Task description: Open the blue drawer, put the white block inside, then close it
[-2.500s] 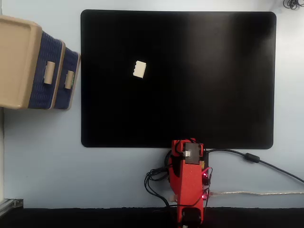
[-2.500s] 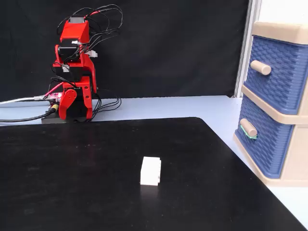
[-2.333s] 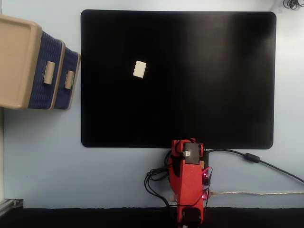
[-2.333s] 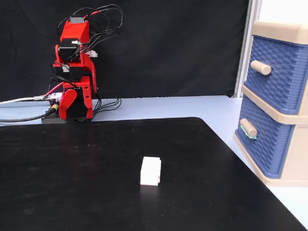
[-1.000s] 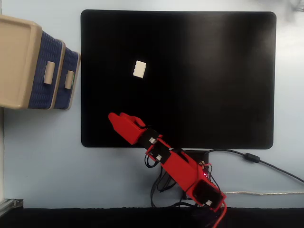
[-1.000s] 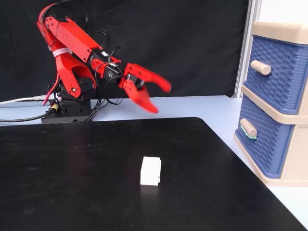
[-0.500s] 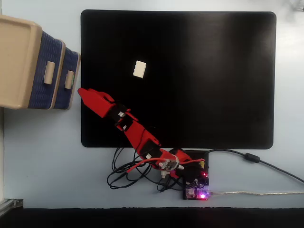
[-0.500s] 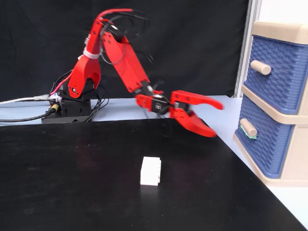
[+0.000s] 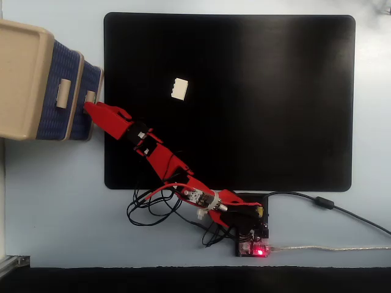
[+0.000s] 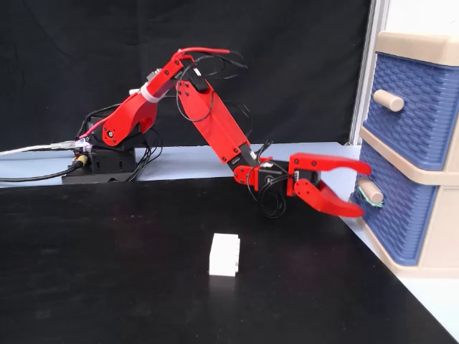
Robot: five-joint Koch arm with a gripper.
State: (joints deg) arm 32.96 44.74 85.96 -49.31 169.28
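The blue drawer [image 10: 396, 217] is the bottom one of the beige cabinet [image 10: 422, 45] and it is closed. Its small beige handle [image 10: 371, 190] sits between the jaws of my red gripper [image 10: 364, 189], which is open, one finger above the handle and one below. From above, the gripper [image 9: 90, 108] reaches the drawer front [image 9: 93, 76] beside the handle [image 9: 90, 97]. The white block [image 10: 224, 254] lies alone on the black mat, also seen as the block [image 9: 179, 89], well apart from the gripper.
An upper blue drawer [image 10: 412, 107] with its own handle [image 10: 388, 100] sits closed above. The black mat [image 9: 256, 97] covers most of the table. The arm's base [image 9: 250, 235] and loose cables [image 9: 153, 207] lie at the mat's near edge.
The arm has stretched further toward the cabinet. The open gripper moved from the mat's edge to the bottom drawer's handle and now brackets it. The block stayed put.
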